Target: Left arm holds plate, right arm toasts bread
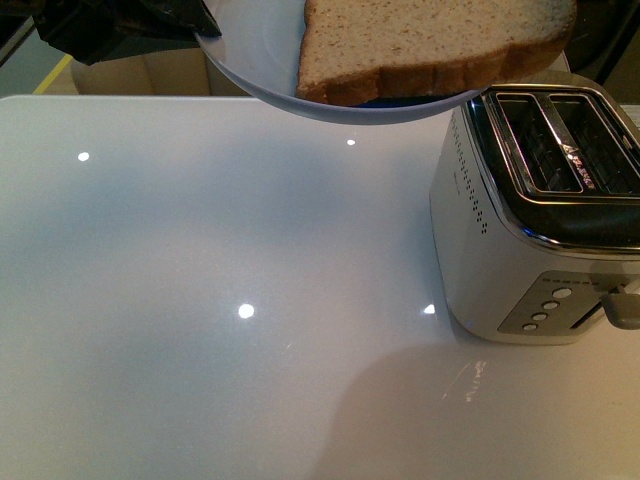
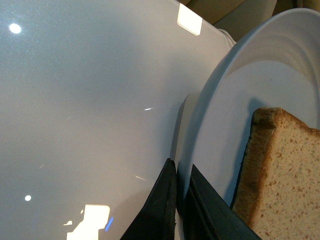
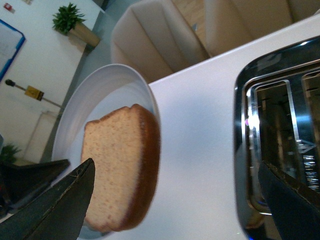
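Note:
The pale plate (image 1: 255, 60) is held up in the air at the top of the front view, its edge just left of the toaster (image 1: 540, 230). My left gripper (image 2: 180, 187) is shut on the plate's rim (image 2: 200, 125), one dark finger on each side. The bread (image 1: 430, 45) lies on the plate, a speckled brown slice with a darker crust, reaching toward the toaster. In the right wrist view my right gripper (image 3: 177, 200) is open, one finger (image 3: 65, 200) over the bread (image 3: 120, 165) and plate (image 3: 95, 100), the other over the toaster (image 3: 280, 130).
The white and chrome toaster stands at the table's right side with two empty slots (image 1: 555, 140), front buttons (image 1: 550, 305) and a lever (image 1: 622, 305). The glossy white table (image 1: 220, 300) spreads to its left. Beige chairs (image 3: 160, 40) stand beyond the far edge.

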Motion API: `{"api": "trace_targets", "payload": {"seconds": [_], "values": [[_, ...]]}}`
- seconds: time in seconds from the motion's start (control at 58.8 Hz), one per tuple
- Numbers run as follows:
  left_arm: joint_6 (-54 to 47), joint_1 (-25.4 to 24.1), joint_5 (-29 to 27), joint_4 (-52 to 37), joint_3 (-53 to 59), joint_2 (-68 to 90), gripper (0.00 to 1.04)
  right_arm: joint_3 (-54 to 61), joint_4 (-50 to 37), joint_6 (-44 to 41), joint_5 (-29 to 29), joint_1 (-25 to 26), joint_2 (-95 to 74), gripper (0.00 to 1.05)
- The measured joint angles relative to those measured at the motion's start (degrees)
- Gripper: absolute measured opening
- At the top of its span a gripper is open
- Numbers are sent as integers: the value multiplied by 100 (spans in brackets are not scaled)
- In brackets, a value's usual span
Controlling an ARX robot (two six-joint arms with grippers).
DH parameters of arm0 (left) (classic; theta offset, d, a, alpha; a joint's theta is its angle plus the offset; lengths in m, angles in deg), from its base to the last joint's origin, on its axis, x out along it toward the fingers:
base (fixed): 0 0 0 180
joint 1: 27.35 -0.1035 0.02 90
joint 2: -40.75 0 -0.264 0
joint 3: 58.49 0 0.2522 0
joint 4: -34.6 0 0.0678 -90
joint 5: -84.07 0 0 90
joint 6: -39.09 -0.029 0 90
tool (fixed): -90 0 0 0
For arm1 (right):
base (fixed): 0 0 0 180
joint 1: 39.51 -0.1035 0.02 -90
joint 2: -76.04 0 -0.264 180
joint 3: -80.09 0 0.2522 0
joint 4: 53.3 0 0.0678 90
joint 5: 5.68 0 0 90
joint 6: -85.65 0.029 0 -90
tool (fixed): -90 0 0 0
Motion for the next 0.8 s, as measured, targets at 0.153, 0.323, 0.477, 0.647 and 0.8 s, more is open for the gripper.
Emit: {"api": "trace_targets", "payload": {"seconds": [0.153, 0.323, 0.477, 0.647, 0.8], "values": [[0, 0, 0, 0, 0, 0, 3, -138, -304, 444, -83, -422, -444, 96], [0, 0, 0, 0, 0, 0, 3, -317, -511, 710, -282, -612, -876, 96], [0, 0, 0, 0, 0, 0, 3, -372, -509, 761, -396, -704, -1043, 93], [0, 0, 0, 0, 0, 0, 3, -413, -450, 820, -457, -734, -1047, 63], [2, 0, -4, 0, 0, 0, 3, -413, -369, 866, -494, -734, -979, 33]]}}
